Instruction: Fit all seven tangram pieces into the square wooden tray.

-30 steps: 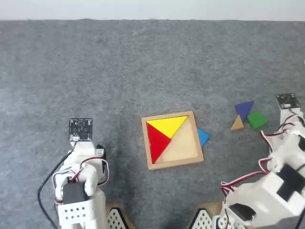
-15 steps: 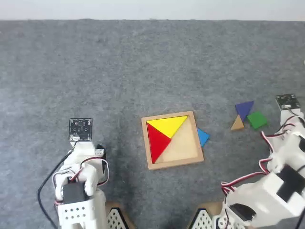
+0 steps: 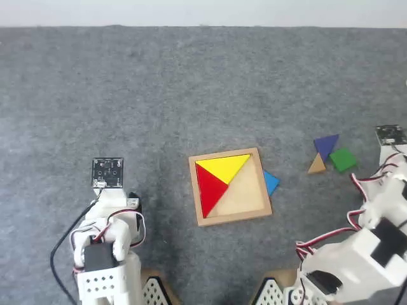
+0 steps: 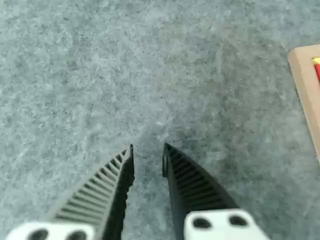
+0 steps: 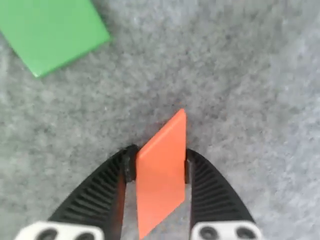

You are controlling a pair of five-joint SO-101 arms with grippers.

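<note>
Orange plastic, a flat tangram piece (image 5: 162,175), is clamped by its side edges between the fingers of the right gripper (image 5: 157,160). The right arm (image 3: 381,216) is extended forward along the table's right side. A green square (image 5: 50,30) lies on the felt just beyond the fingertips, apart from the held piece. The square wooden tray (image 3: 192,190), with a yellow triangle (image 3: 224,167) and a red triangle (image 3: 208,187) seated in it, lies well apart from this gripper. The left arm (image 3: 105,222) is folded back, and the fingers of the left gripper (image 4: 148,150) are narrowly apart over grey felt (image 4: 100,75), the tray's corner off to one side.
</note>
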